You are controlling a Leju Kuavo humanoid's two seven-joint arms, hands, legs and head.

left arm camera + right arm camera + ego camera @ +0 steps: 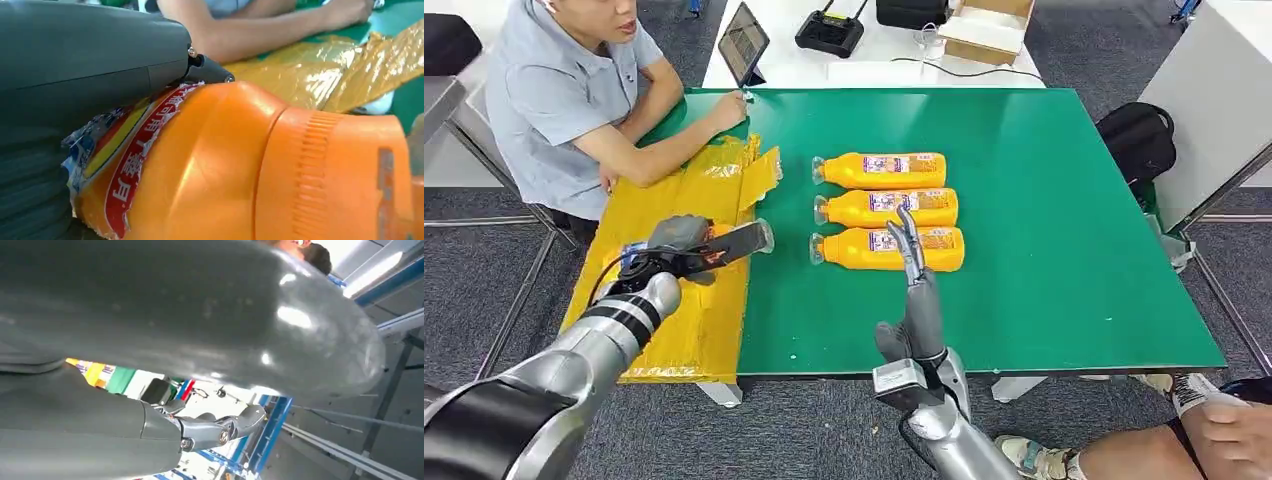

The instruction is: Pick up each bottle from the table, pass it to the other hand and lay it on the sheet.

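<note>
My left hand (682, 243) grips an orange bottle (736, 240) over the yellow sheet (694, 300), the bottle's clear cap end pointing right toward the green table. Up close in the left wrist view the orange bottle (260, 170) with its torn red label sits against my left hand (75, 75). Three orange bottles lie side by side on the table: far (881, 170), middle (886, 207) and near (864, 250). My right hand (914, 300) stands upright in front of the near bottle, fingers straight and apart, holding nothing. In the right wrist view my right hand (150, 340) shows a fingertip (240, 422) stretched out.
A person (574, 90) sits at the table's far left corner, one hand (724, 110) resting on the table just beyond the sheet's far end. A tablet (742, 42), a controller (829, 30) and a cardboard box (986, 28) lie on the white table behind. A black bag (1136, 138) sits right of the table.
</note>
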